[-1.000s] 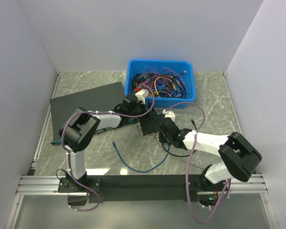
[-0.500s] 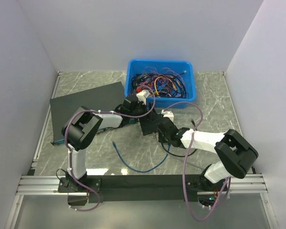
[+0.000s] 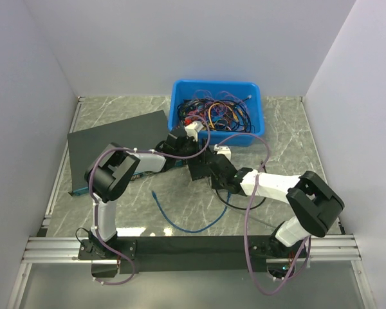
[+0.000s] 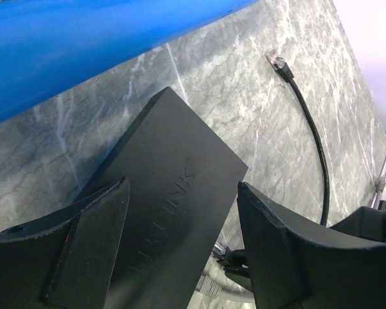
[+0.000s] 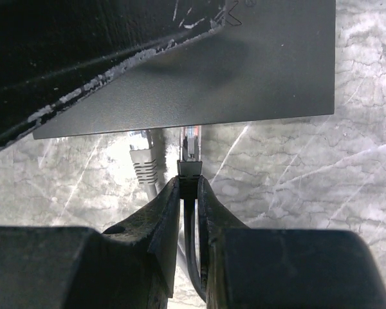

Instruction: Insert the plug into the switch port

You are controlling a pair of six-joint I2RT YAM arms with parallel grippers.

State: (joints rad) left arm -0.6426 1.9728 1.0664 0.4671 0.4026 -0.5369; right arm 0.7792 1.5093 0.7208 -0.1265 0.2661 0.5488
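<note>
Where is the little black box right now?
In the top view the little black box sits mid-table, just in front of the blue bin, clasped by the left tool; the right tool holds a plug at its near edge.

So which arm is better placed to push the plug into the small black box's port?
Right. The right tool pinches the rear of the clear plastic plug, whose tip meets the port edge of the flat black box. The left tool only straddles that box, holding no cable.
</note>
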